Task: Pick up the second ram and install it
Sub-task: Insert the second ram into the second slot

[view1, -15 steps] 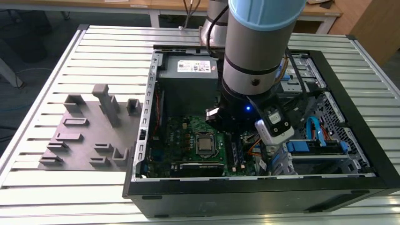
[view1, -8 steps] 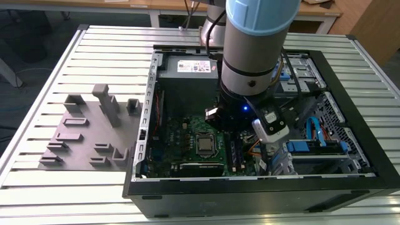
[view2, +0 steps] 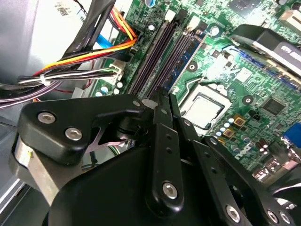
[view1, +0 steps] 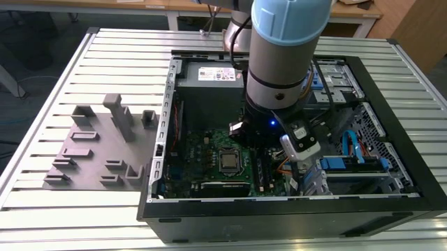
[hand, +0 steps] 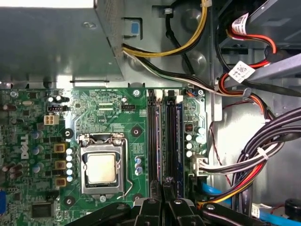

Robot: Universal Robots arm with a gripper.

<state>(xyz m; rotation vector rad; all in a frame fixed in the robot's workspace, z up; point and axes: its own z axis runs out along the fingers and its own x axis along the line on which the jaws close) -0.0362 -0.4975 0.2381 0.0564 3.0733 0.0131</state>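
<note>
The second ram, a long thin dark blue memory stick (hand: pixel 178 136), stands edge-up in one of the parallel black memory slots (hand: pixel 153 141) of the green motherboard (hand: pixel 113 113); in the second wrist view its blue board (view2: pixel 184 59) lies among the same slots. The black two-fingered gripper (hand: pixel 163 186) hangs directly over the slot rows, its fingers (view2: pixel 160 108) drawn together until they nearly touch, with nothing visible between them; whether the tips touch the stick cannot be told. Just beside the slots sits the square silver processor (hand: pixel 101 168) in its metal socket frame. The motherboard lies in the open black computer case (view1: pixel 391 104), which also contains a grey metal power supply box (view1: pixel 209 83), bundles of yellow, red, black and white cables (hand: pixel 244 160), and blue-trimmed drive bays (view1: pixel 353 162). The case rests on a ribbed aluminium table (view1: pixel 125 57), with a grey moulded fixture tray (view1: pixel 98 151) near it on the exterior view's left.
</note>
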